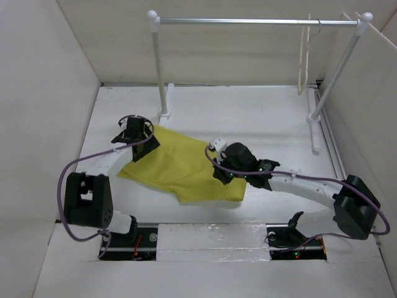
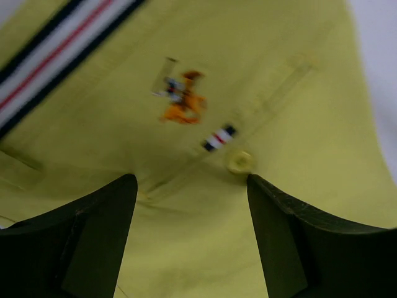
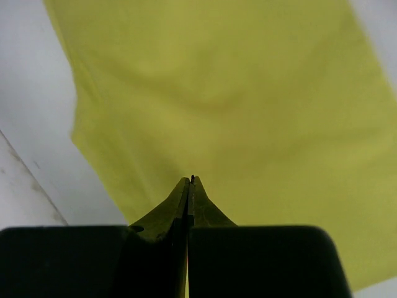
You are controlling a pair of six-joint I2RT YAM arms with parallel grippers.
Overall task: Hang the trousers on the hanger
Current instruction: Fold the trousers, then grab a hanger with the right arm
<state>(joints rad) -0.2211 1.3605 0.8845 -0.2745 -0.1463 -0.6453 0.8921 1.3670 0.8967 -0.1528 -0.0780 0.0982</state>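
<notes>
The mustard-yellow trousers lie flat on the white table. The left wrist view shows their striped waistband, an orange embroidered mark and a button. My left gripper hovers over the waistband end, open, with bare cloth between its fingers. My right gripper is over the trousers' right part, its jaws shut tip to tip with no cloth seen pinched. The cream hanger hangs from the rail at the far right, away from both grippers.
A silver rail on two white posts spans the back of the table, its feet resting on the surface. Beige walls close in the left, right and back. The arm bases sit at the near edge.
</notes>
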